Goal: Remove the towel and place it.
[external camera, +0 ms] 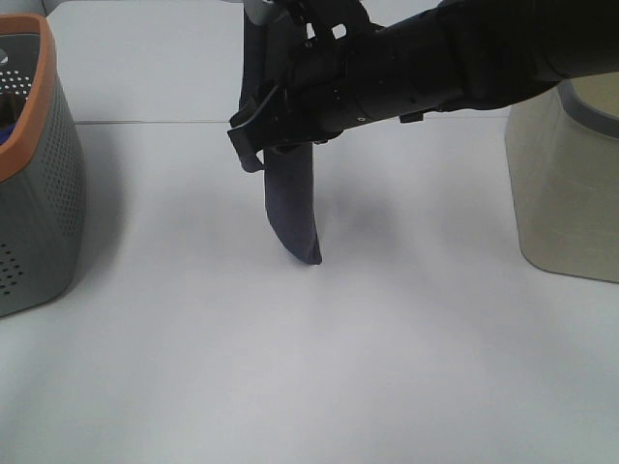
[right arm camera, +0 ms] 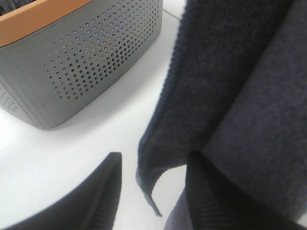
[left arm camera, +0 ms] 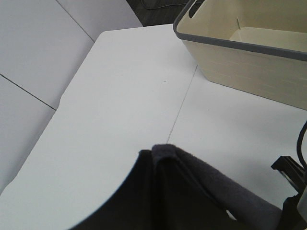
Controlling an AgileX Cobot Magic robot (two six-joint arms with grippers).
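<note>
— Where is the towel (external camera: 292, 208)?
— It hangs at centre, toward 12 o'clock, pinched in the closed left gripper (left arm camera: 152, 155).
— And the right gripper (external camera: 253, 135)?
— It reaches in from 2 o'clock, fingers spread around its edge.

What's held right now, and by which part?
The towel, pinched near its top by the left gripper, hangs down. The right gripper has its jaws open around a hanging edge, with no grip on it.
</note>
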